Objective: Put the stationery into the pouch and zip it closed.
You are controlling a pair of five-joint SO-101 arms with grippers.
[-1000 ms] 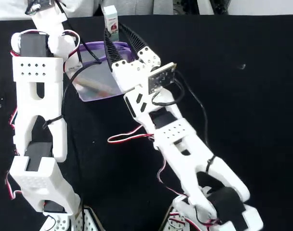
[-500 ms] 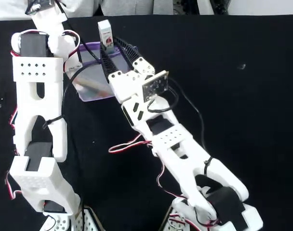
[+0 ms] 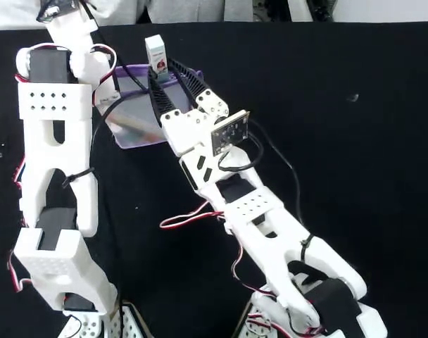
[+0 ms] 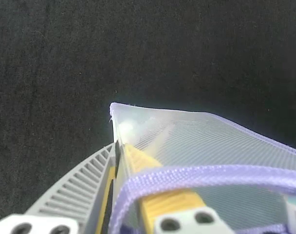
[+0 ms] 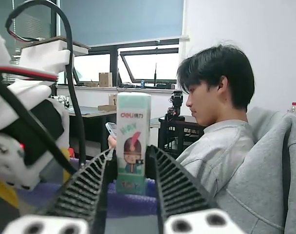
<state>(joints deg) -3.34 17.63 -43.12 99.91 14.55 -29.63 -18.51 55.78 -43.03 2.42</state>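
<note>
One white-green box (image 3: 155, 53) upright, pinched by right jaws; left jaws clamp purple-trimmed clear pouch (image 3: 139, 136).

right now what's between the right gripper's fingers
A small white box, upright, clamped by the right gripper's fingers; the right wrist view shows it.

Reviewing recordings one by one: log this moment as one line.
left gripper: shut on pouch rim | right gripper: shut on small box, upright over pouch opening | state: pouch unzipped, box not yet inside

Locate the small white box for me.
The box stands upright in the right gripper, at the purple rim of the pouch, upper left in the high view.
</note>
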